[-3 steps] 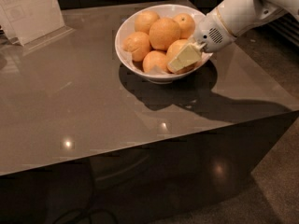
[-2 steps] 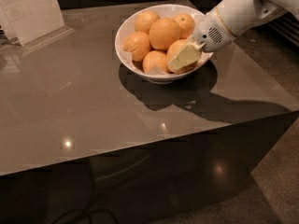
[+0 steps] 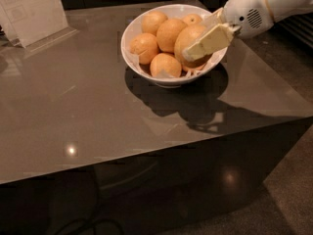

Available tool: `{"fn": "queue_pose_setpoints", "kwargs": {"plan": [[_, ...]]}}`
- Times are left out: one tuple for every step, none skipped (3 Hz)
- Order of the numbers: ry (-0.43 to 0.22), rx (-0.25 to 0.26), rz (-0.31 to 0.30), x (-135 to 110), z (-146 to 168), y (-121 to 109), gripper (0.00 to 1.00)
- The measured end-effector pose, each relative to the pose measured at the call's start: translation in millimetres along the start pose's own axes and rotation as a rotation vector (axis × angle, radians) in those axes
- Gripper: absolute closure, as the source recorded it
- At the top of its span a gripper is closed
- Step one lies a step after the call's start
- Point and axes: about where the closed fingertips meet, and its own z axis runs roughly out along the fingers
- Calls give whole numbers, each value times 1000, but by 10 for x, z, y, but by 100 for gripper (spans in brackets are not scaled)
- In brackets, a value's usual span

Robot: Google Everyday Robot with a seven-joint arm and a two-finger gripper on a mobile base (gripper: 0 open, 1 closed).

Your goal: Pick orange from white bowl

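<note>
The white bowl (image 3: 131, 58) stands at the back middle of the grey table and holds several oranges. My gripper (image 3: 198, 43) reaches in from the upper right, over the bowl's right side. It is shut on the orange (image 3: 187, 39), a large smooth deep-orange one, held slightly above the others. One cream finger (image 3: 211, 41) lies across the orange's front right; the other finger is mostly hidden behind it. The other oranges lie to the left and behind, among them one at the front (image 3: 165, 65) and one at the left (image 3: 143, 48).
A white sign card in a clear stand (image 3: 34, 11) sits at the back left. The glossy table (image 3: 88, 111) ends at a front edge and a right edge, with dark floor (image 3: 293, 180) beyond. The white arm (image 3: 264, 6) comes in from the upper right.
The gripper has moved up and a little right, and the orange it holds has risen with it out of the pile. The other oranges and the bowl have stayed put.
</note>
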Motion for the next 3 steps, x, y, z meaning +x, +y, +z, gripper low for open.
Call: {"fn": "queue_pose_setpoints", "kwargs": {"plan": [[-85, -58, -43, -128, -177, 81, 100], [-155, -90, -59, -134, -395, 235, 100], [-161, -89, -57, -134, -414, 243, 100]]}}
